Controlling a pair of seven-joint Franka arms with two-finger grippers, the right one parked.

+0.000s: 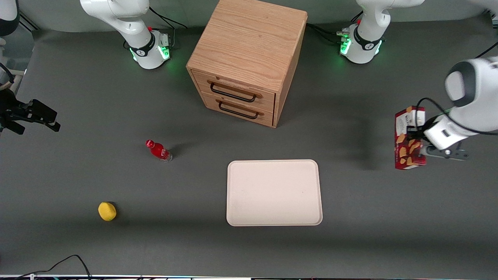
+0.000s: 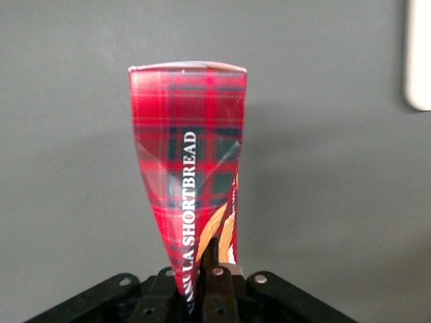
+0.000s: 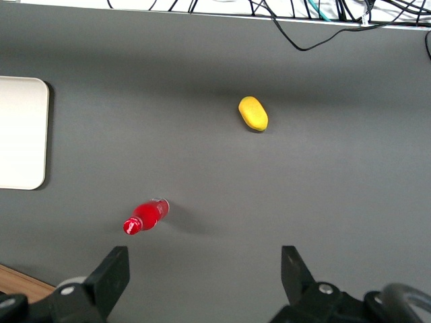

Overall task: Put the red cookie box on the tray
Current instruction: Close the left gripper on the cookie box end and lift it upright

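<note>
Front view: pincer clamped on 1 red cookie box, held up off the table at the working arm's end. Box upright-ish, white end panel uppermost. So grab + lift look done; carry + set-down left. 1 tray well apart from the pincer, toward the table middle and nearer the front camera, bare, nothing on it. Also 1 wooden drawer cabinet w/ 2 drawers, farther from the camera than the pincer; 1 small red bottle and 1 yellow lemon-like thing, both well away toward the parked arm's end.

Left wrist view: pincer closed on the box, carton squeezed narrow at the grip, wider at the free end. Grey table under it, not touching as far as can be judged. Tray corner just in sight, off to one side of the box.

Right wrist view: open pincer, no box. 1 tray edge, 1 bottle, 1 yellow thing.
</note>
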